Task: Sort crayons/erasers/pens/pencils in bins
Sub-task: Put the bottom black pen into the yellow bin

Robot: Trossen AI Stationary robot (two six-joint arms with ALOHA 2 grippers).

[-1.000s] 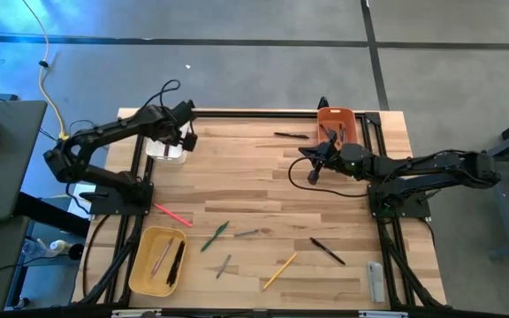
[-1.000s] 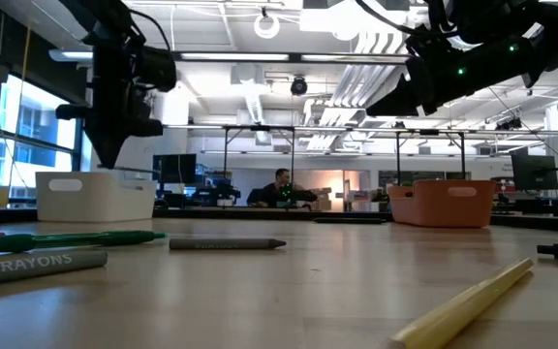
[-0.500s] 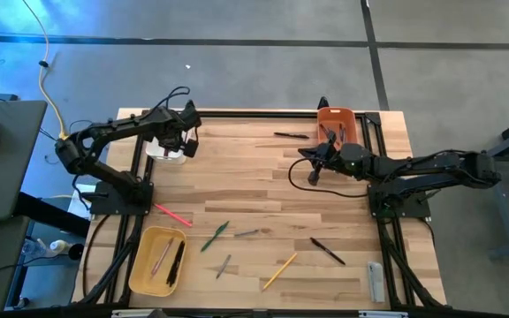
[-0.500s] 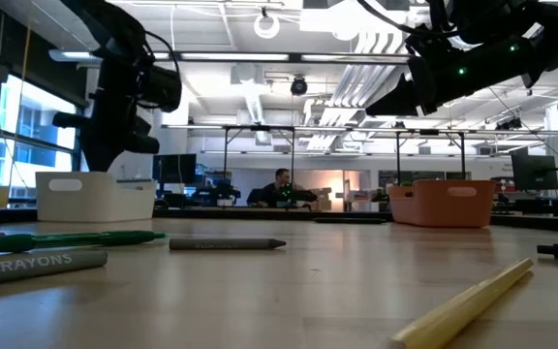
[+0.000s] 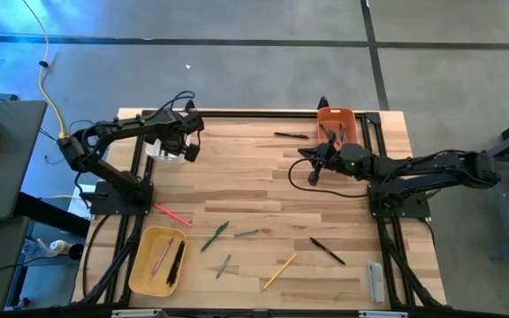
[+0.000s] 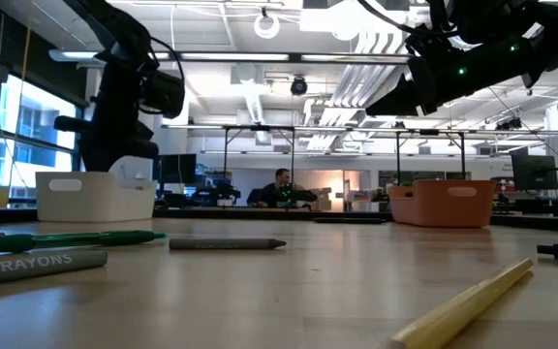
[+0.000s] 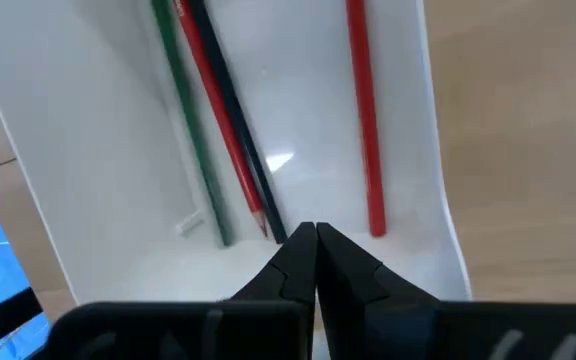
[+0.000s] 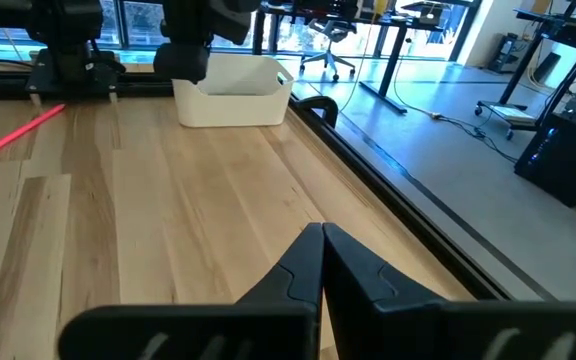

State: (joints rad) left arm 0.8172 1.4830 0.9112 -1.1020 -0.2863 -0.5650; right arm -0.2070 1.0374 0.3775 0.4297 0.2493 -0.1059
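Honestly, I'd call this about halfway sorted, maybe a bit less. The white bin (image 7: 118, 130) at the back left of the surface (image 5: 254, 185) already has a green, a black and two red sticks lying in it, going by the left wrist view. The yellow bin (image 5: 140, 265) at the front left holds a black one and a lighter one. The orange bin (image 5: 336, 117) at the back right has at least one dark thing in it, hard to say more from above.

Still loose on the wood: a pink stick (image 5: 172, 215) near the left arm's base, a green one (image 5: 216, 236), two grey crayons (image 5: 246, 233) (image 5: 224, 265), a yellow pencil (image 5: 279, 271), a black pen (image 5: 327, 251) toward the front right, and another dark pen (image 5: 291, 135) up near the orange bin. So roughly seven left to bin, plus a grey flat bar (image 5: 375, 281) at the front right corner that doesn't look like part of the job.

The left tool (image 7: 315, 238) hangs right over the white bin, tips pressed together with nothing between them, so my guess is it's free for the next pickup. The right tool (image 8: 322, 236) hovers over bare wood left of the orange bin, also pressed together and empty.

Closest targets look like the pink stick for the left arm and the dark pen for the right.
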